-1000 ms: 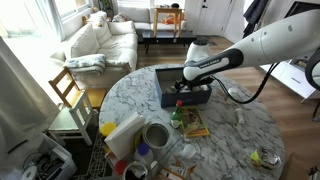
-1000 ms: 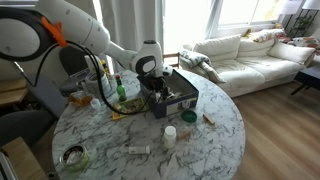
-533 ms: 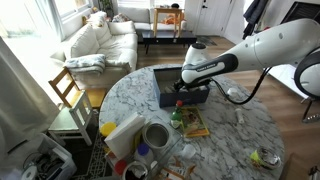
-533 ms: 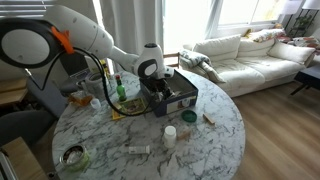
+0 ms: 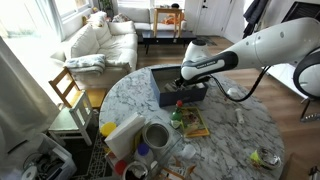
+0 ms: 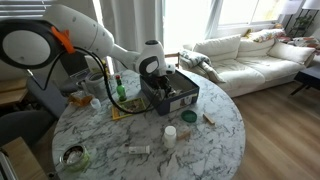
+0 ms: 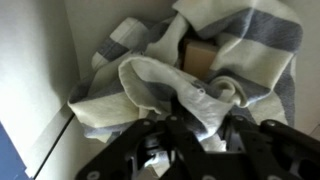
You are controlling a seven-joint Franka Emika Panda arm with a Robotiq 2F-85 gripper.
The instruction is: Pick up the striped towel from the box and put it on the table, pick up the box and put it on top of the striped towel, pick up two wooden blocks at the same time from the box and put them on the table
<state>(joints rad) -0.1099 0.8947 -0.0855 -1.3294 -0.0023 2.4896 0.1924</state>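
The gripper [image 7: 196, 138], sunk in the dark blue open box [image 5: 168, 98] on the round marble tabletop [image 5: 236, 132], clamps a fold of the grey-and-white striped cloth towel [image 7: 150, 85]; we glimpse a tan wooden block [image 7: 200, 56] within its folds.

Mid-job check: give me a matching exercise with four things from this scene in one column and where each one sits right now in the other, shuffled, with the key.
Things:
1. striped towel
2. wooden block
3. box
4. sofa

Places:
A. standing on the marble table
B. on the floor beyond the table
C. bunched up inside the box
D. half buried under the towel

Pairs: 1-C, 2-D, 3-A, 4-B
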